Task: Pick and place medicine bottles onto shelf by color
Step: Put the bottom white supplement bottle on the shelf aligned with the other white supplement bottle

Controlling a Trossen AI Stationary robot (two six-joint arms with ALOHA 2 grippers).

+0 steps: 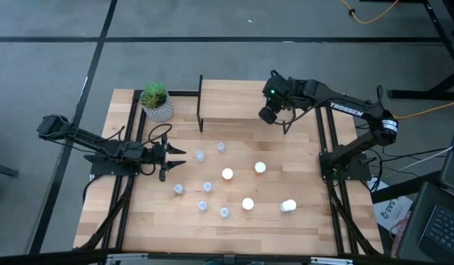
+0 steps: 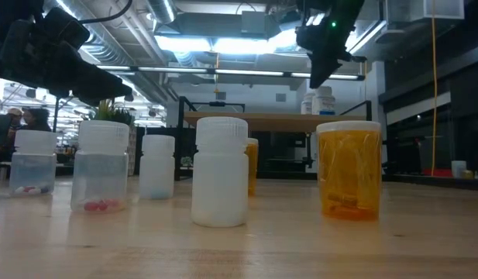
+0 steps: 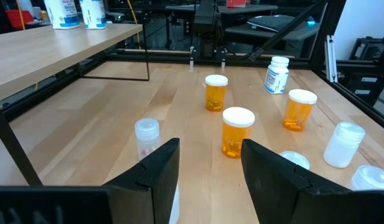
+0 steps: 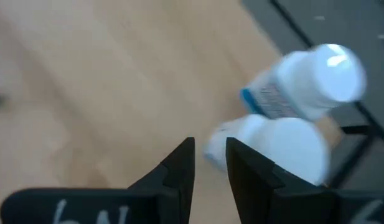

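The shelf (image 1: 234, 99) stands at the table's far side. Two white medicine bottles (image 4: 304, 81) (image 4: 285, 149) stand on it near its right end. My right gripper (image 4: 209, 163) hovers just above them, tilted downward, its fingers a narrow gap apart with nothing between. In the low view it (image 2: 320, 66) hangs over these bottles (image 2: 322, 101). My left gripper (image 1: 171, 153) waits open and level at the table's left. Orange bottles (image 1: 227, 174) (image 1: 260, 167) (image 1: 247, 203), several small clear ones (image 1: 207, 187) and a white one (image 1: 288, 206) sit on the tabletop.
A potted green plant (image 1: 156, 101) stands at the far left, beside the shelf's left end. The orange bottle (image 3: 238, 132) nearest my left gripper stands a little ahead of its fingers. Black frame rails (image 1: 326, 147) run along the table's left and right sides.
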